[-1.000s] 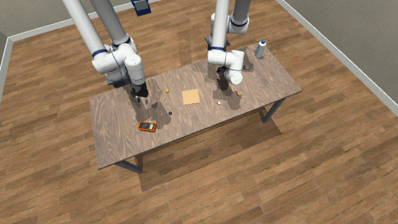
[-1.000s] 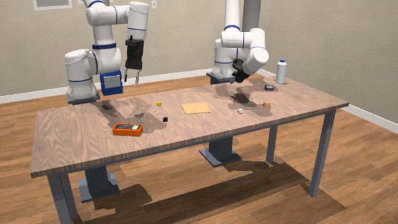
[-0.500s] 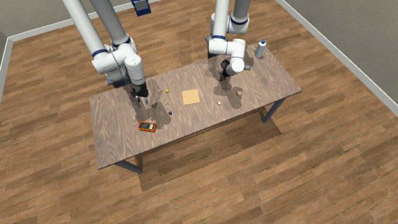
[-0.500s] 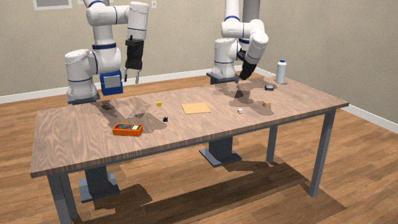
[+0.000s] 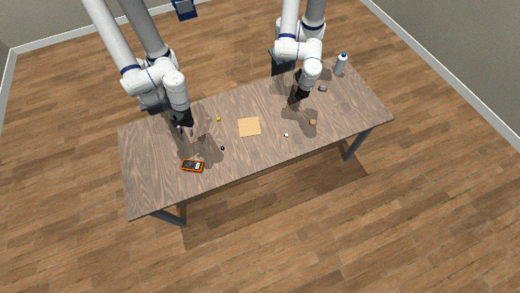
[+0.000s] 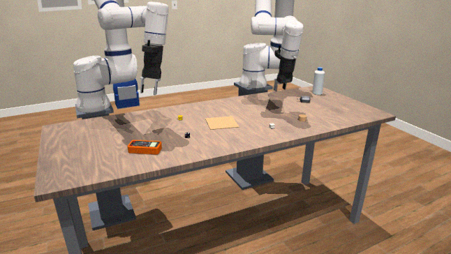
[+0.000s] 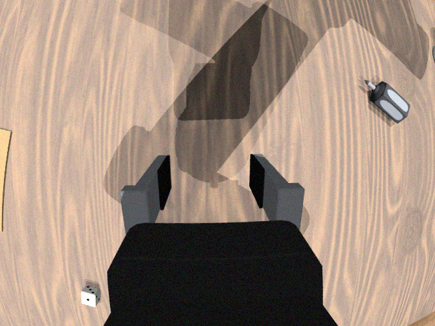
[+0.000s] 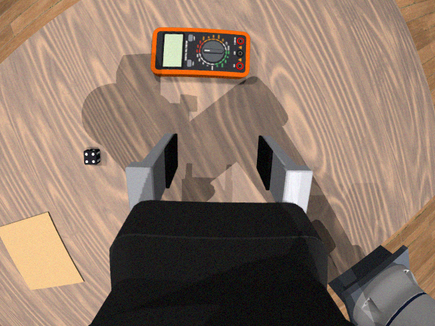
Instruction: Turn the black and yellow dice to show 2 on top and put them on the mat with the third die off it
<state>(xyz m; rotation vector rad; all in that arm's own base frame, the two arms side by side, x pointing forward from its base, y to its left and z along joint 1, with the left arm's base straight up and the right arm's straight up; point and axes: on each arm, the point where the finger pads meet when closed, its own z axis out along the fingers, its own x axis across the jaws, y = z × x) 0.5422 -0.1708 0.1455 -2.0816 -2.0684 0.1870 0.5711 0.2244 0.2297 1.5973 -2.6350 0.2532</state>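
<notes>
Okay, I'd work the black die (image 5: 222, 148) (image 6: 187, 135) (image 8: 92, 156) with the right gripper (image 5: 186, 133) (image 6: 149, 92) (image 8: 217, 151). Jaws wide, nothing between them, hanging above the table.

In the right wrist view the die is off to the left, outside the left-hand finger, near the closing line. So I need a sideways shift, then down. No long axis, it's a cube; faces look roughly square to the pads. 4 is up, so assuming standard pips I need a quarter turn, direction unclear from here.

Mat (image 5: 249, 126) (image 6: 222, 123) (image 7: 4, 175) (image 8: 42, 250) lies past the same finger, back toward the gripper body.

Yellow die (image 5: 218, 119) (image 6: 180, 118) is also on the right gripper's mat side, can't read its top. Left gripper (image 5: 301, 96) (image 6: 280, 88) (image 7: 210, 182) is wide too, nothing in it, farther from both. White die (image 5: 286, 135) (image 6: 271, 125) (image 7: 89, 295) is the one near it, already off the mat; I'd leave it.
</notes>
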